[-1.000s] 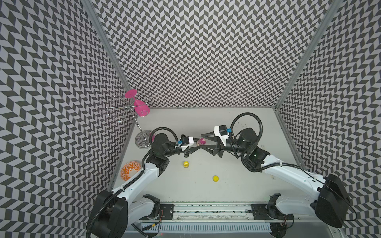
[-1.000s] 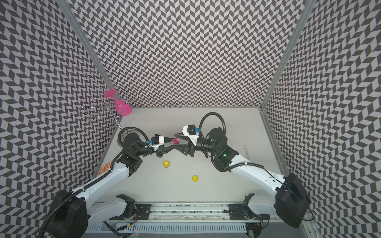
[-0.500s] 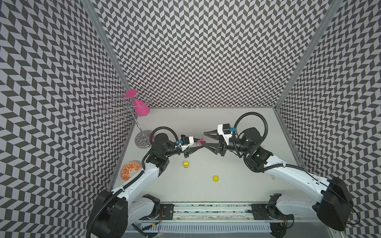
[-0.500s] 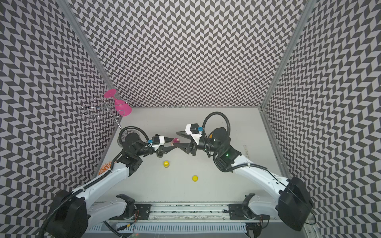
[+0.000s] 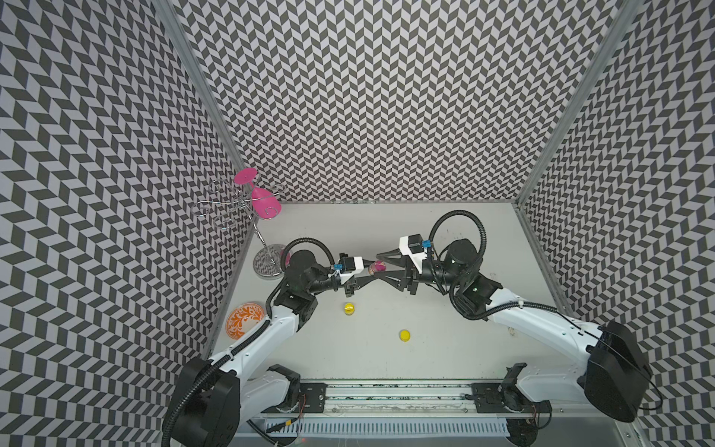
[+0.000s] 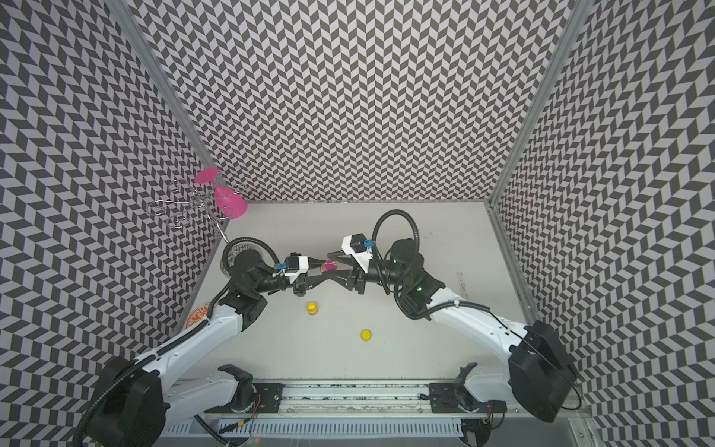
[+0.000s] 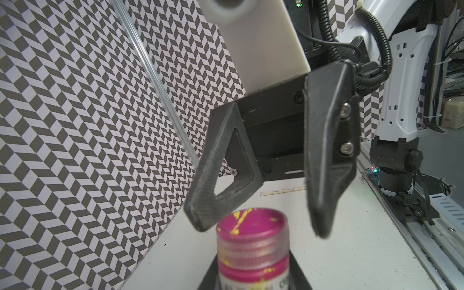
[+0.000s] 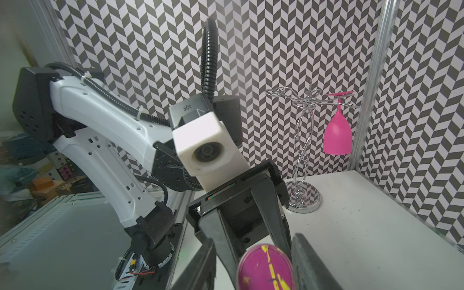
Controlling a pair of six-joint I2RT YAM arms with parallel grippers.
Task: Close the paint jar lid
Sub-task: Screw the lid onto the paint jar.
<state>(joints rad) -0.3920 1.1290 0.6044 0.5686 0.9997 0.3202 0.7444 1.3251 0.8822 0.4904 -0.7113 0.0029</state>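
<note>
Left pincer (image 5: 368,271) pinching pink paint jar (image 7: 253,273), right pincer (image 7: 261,226) spread around lid (image 8: 266,268), label unreadable

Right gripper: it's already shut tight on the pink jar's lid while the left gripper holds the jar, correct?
Not quite. The right gripper is open, not shut: in the left wrist view its jaws straddle the lid, and one finger stands clear of it. The left gripper does hold the pink jar.
</note>
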